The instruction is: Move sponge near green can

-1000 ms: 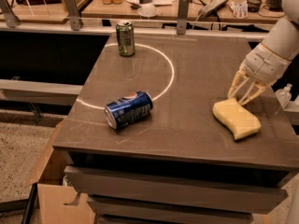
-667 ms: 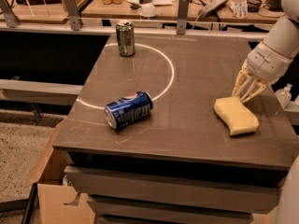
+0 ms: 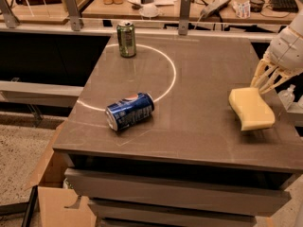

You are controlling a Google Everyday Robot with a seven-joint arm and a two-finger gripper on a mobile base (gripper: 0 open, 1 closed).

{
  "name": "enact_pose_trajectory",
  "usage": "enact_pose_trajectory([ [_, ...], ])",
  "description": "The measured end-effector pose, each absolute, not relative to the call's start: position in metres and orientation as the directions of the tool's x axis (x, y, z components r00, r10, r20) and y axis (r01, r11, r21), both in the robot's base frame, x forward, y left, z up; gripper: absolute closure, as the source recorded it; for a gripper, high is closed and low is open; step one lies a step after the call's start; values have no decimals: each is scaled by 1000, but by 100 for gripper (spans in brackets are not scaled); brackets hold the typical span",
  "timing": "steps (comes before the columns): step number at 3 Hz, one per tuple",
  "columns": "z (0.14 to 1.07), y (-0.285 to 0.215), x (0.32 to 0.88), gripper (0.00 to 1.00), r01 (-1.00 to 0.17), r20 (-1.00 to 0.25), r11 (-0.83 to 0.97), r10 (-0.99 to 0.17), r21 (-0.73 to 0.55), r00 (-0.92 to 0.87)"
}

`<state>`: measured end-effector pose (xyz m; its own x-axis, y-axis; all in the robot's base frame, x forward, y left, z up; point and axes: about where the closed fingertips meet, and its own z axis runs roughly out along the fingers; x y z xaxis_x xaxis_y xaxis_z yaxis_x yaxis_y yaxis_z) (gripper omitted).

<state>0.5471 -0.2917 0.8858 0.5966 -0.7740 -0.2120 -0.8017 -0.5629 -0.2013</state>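
Note:
The pale yellow sponge (image 3: pixel 251 109) is above the right side of the dark table (image 3: pixel 199 79), near its right edge. My gripper (image 3: pixel 268 82) comes down from the upper right and is shut on the sponge's far end, its pale fingers (image 3: pixel 262 73) spread over it. The green can (image 3: pixel 126 39) stands upright at the far left of the table, on a white circle line, well apart from the sponge.
A blue Pepsi can (image 3: pixel 129 111) lies on its side at the front left of the table. A rail with metal posts (image 3: pixel 184 14) runs behind the table, with a cluttered bench beyond. A cardboard box (image 3: pixel 52 193) sits on the floor front left.
My gripper and the sponge have shifted together a little to the right and up off the table. Both cans have stayed put.

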Motion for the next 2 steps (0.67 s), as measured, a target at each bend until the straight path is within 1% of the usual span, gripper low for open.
enact_pose_trajectory([
  [1, 901, -294, 547, 66, -833, -203, -512, -811, -209, 549],
  [2, 905, -294, 551, 89, -884, -232, -422, -856, -199, 461],
])
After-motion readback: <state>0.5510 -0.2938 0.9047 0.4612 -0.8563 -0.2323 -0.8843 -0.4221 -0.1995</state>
